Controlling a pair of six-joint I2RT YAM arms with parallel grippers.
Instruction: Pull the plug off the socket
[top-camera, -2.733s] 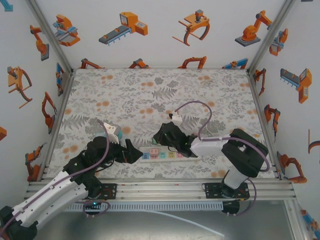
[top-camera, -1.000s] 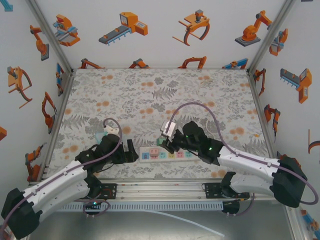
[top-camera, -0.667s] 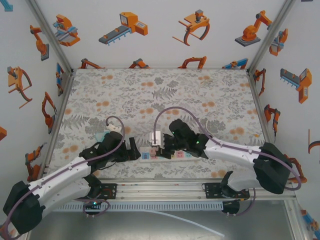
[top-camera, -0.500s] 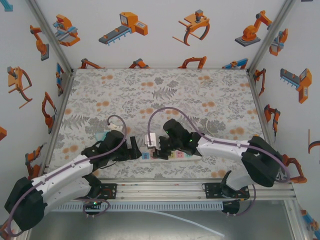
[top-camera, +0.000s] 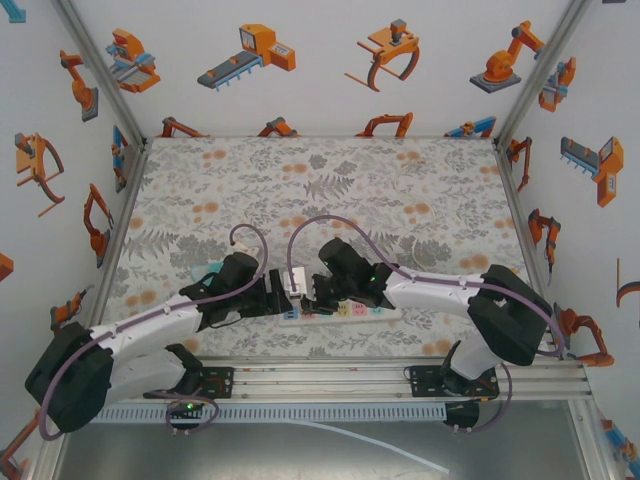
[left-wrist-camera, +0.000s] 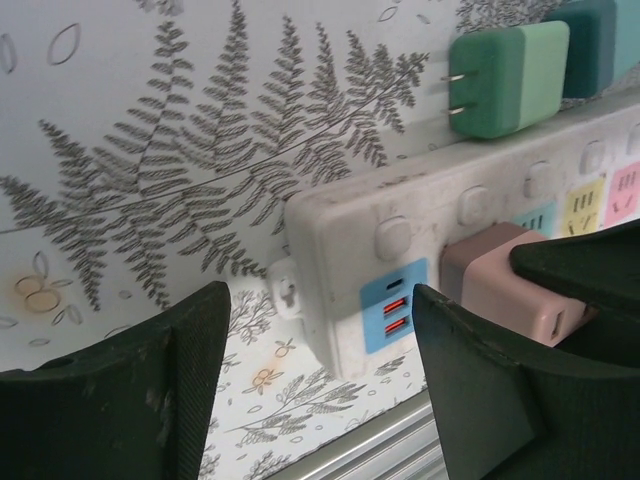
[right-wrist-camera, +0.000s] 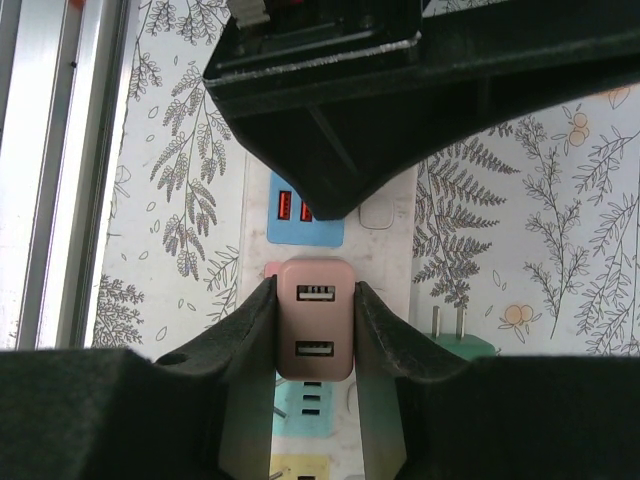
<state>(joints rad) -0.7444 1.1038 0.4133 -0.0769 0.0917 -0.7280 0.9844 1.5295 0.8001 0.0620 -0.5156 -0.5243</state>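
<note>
A pink two-port USB plug stands in the white power strip, one socket in from the blue USB panel at its end. My right gripper is shut on the plug, one finger pressed on each side. In the left wrist view the same plug sits on the strip. My left gripper is open, its fingers spread either side of the strip's end and not touching it. From above, both grippers meet over the strip's left end, left, right.
A loose green plug lies on the patterned mat just behind the strip, prongs bare, and shows beside my right finger. The aluminium rail at the table's near edge runs close in front of the strip.
My right gripper has travelled left along the strip and now grips the pink plug. My left gripper has moved right up to the strip's end. The strip has not moved.
</note>
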